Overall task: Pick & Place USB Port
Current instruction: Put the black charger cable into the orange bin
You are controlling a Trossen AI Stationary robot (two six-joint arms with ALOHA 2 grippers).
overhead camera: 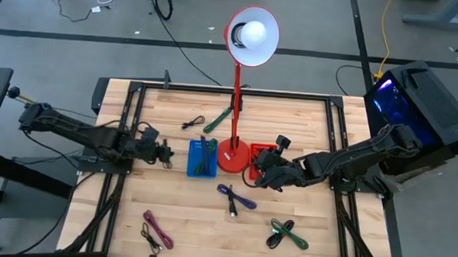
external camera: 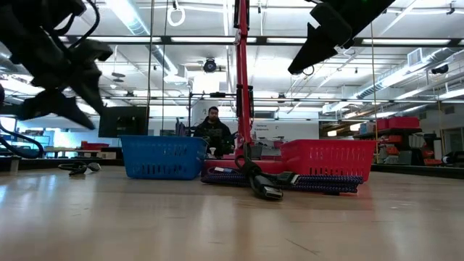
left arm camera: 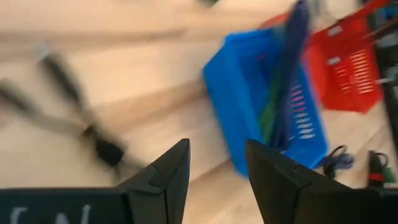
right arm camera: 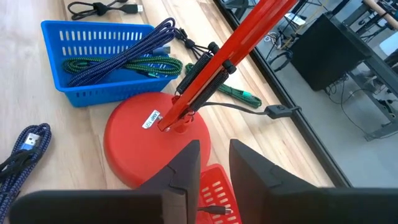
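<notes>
USB cables loose on worktop [overhead camera: 176,213].

High view: purple-blue cable [overhead camera: 236,199] lies diagonally at lower centre, just below-left of right claw [overhead camera: 261,178], nearer right arm; blue basket [overhead camera: 203,158] already holds cables. Left claw [overhead camera: 166,154] hangs left of basket, black cable [overhead camera: 193,124] above-right of it.

Low view: both baskets side by side, cable connector in front; claws raised.

Left wrist view: left claw [left arm camera: 216,163] parted, empty, basket ahead, motion-blurred.

Right wrist view: right claw [right arm camera: 214,163] part-open, empty, over red basket [right arm camera: 214,202] beside lamp base [right arm camera: 149,134].
</notes>
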